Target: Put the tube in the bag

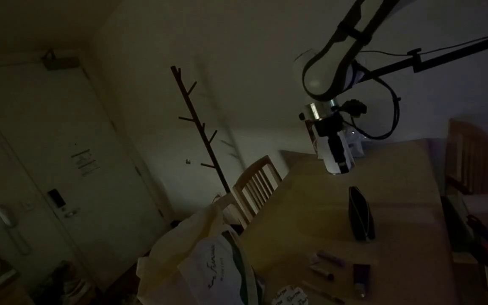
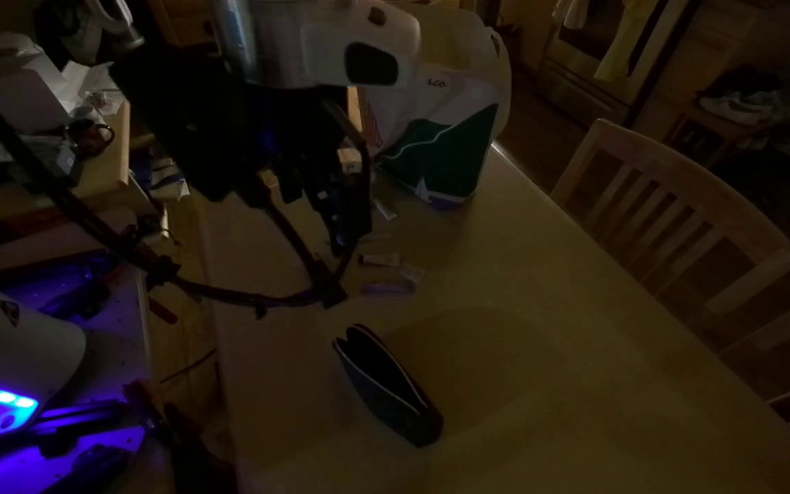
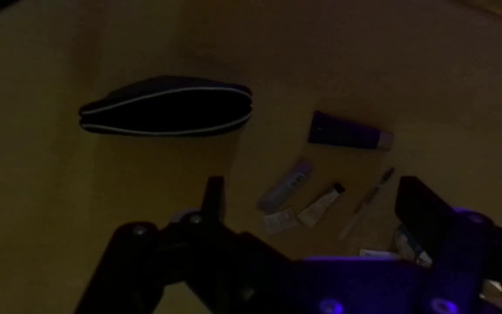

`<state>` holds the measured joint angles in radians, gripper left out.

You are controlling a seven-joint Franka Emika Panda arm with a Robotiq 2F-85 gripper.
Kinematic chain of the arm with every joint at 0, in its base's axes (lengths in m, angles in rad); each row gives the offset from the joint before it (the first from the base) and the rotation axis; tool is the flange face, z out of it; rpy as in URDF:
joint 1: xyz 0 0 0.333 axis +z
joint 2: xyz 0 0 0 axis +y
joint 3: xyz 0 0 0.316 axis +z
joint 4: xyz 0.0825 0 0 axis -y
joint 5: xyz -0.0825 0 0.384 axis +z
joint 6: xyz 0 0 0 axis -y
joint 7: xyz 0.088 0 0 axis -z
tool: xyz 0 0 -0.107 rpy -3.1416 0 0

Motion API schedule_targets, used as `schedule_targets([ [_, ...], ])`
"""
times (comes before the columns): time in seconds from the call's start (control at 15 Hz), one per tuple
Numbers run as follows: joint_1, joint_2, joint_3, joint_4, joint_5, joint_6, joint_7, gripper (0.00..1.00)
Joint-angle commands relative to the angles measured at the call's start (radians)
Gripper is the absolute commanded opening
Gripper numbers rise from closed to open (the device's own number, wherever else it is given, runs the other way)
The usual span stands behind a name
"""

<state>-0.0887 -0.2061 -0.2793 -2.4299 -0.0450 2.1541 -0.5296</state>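
Observation:
A dark pouch-like bag (image 3: 166, 111) stands on the table with its pale-edged zip open, and it shows in both exterior views (image 1: 360, 215) (image 2: 389, 387). A large dark tube (image 3: 344, 131) with a lighter cap lies right of it in the wrist view and also shows in an exterior view (image 1: 361, 278). A purple tube (image 3: 285, 186) and a small pale tube (image 3: 318, 207) with a dark cap lie nearby. Which tube is meant I cannot tell. My gripper (image 3: 313, 185) is open and empty, above the table and apart from all of these.
A thin brush-like stick (image 3: 366, 204) and a small packet (image 3: 279, 221) lie by the tubes. A large white and green shopping bag (image 1: 216, 271) stands at the table's end, also seen in an exterior view (image 2: 436, 110). Chairs (image 1: 259, 182) (image 2: 676, 213) stand along the table's side. The room is dim.

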Motion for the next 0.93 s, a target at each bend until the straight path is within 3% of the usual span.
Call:
schedule_targets([
  [0.0, 0.015, 0.106, 0.015, 0.032, 0.053, 0.060, -0.204, 1.00],
  [0.13, 0.001, 0.128, 0.038, 0.038, 0.002, 0.069, -0.223, 1.00],
  [0.2, -0.010, 0.098, 0.043, 0.014, 0.019, 0.053, -0.178, 1.00],
  [0.47, -0.010, 0.123, 0.055, 0.030, 0.015, 0.058, -0.194, 1.00],
  [0.67, 0.001, 0.179, 0.066, 0.064, 0.007, -0.004, -0.330, 1.00],
  [0.87, 0.006, 0.228, 0.092, 0.056, 0.029, 0.021, -0.466, 1.00],
])
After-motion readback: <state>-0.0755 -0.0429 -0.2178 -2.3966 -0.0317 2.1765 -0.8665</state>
